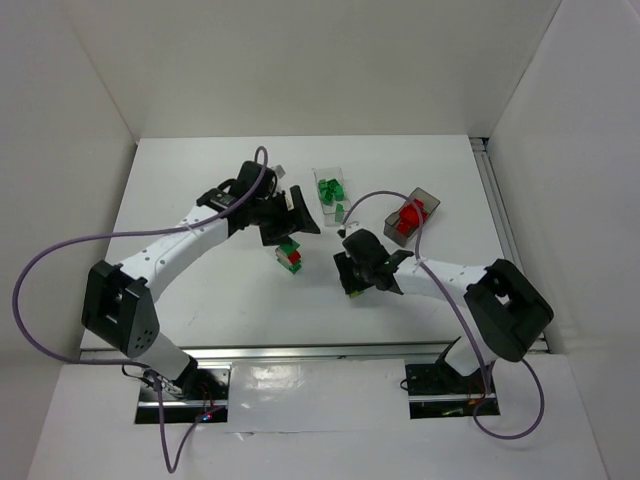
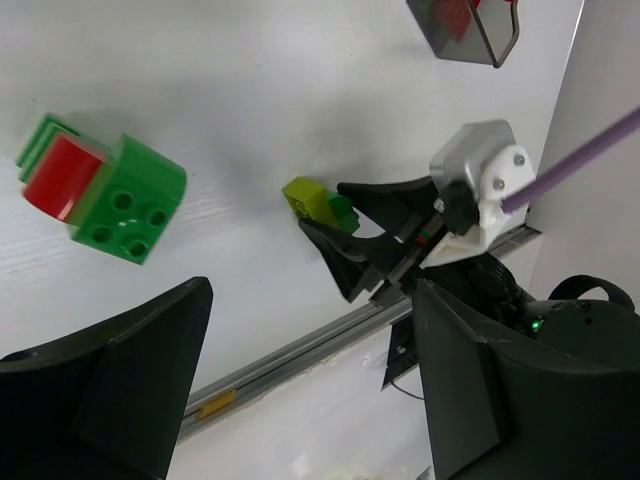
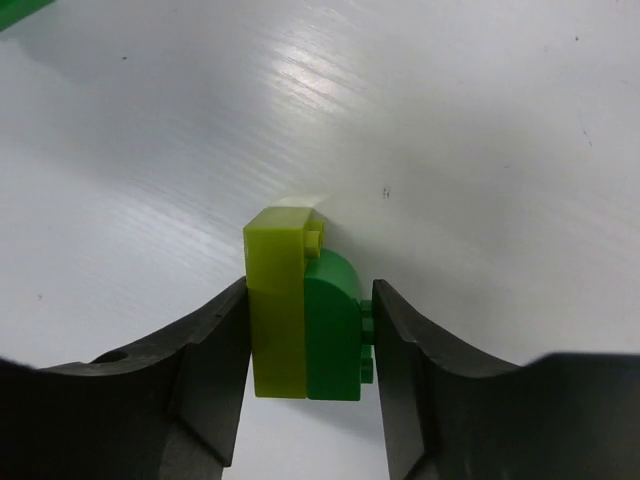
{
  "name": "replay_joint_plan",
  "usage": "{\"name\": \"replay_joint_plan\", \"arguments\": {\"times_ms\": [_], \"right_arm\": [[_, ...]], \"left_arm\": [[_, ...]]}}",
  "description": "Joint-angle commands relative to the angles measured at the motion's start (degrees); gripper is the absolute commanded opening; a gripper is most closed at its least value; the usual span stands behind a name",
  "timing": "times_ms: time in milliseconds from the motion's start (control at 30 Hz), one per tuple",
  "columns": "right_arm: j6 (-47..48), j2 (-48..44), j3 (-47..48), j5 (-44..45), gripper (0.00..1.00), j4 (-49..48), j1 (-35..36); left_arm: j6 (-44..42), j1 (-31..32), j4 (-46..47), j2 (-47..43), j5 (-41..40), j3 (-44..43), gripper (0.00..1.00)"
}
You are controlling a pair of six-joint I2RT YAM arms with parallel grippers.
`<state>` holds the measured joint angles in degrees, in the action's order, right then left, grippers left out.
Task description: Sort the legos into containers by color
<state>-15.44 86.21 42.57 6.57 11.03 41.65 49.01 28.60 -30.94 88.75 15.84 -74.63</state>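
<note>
My right gripper is shut on a two-colour stack, a yellow-green brick joined to a green brick, held close to the white table. It also shows in the top view and the left wrist view. My left gripper is open and empty above a red-and-green stack, which also shows in the left wrist view. A clear bin holds green bricks. A smoky dark grey bin holds red bricks. The orange-tan bin is not clearly in view.
White walls close in the table on the left, back and right. A metal rail runs along the near edge. Purple cables loop from both arms. A green brick corner shows at the right wrist view's top left.
</note>
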Motion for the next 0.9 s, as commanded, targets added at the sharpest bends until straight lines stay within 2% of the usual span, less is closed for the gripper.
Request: {"name": "replay_joint_plan", "arguments": {"times_ms": [0,67,100,267,300,400,567,733,867], "right_arm": [[2.7,-4.5,-1.9,-1.6,0.5,-6.5,0.3],[3.4,-5.9,-1.9,-2.1,0.44,-6.5,0.3],[3.4,-7.5,-1.9,-2.1,0.38,-5.9,0.3],[3.4,-14.8,-0.1,-2.6,0.38,-1.5,0.3],[3.4,-17.8,-0.1,-2.6,0.38,-0.8,0.3],[2.9,-22.6,0.9,-2.1,0.38,1.4,0.3],[3.4,-24.5,4.9,-2.0,0.38,4.9,0.3],[3.4,-25.0,6.1,-2.0,0.38,6.0,0.3],[3.4,-25.0,6.7,-2.0,0.38,6.0,0.3]], "left_arm": [[-3.3,-3.2,-0.5,-0.5,5.2,-1.5,0.89],[-4.2,-5.1,-0.5,-0.5,6.3,-2.0,0.89],[-4.9,-5.7,-1.0,-0.5,7.1,-2.0,0.89],[-6.7,-6.9,-0.2,1.6,13.8,-3.4,0.89],[-6.7,-6.9,0.8,2.1,18.4,-3.4,0.91],[-6.7,-5.1,5.0,3.4,25.4,-3.4,0.96],[-8.1,-1.2,9.6,9.6,32.1,-4.3,0.99],[-7.5,-1.2,17.3,13.3,39.6,-2.2,0.99],[-8.2,0.0,19.7,14.0,41.1,-1.6,0.92]]}}
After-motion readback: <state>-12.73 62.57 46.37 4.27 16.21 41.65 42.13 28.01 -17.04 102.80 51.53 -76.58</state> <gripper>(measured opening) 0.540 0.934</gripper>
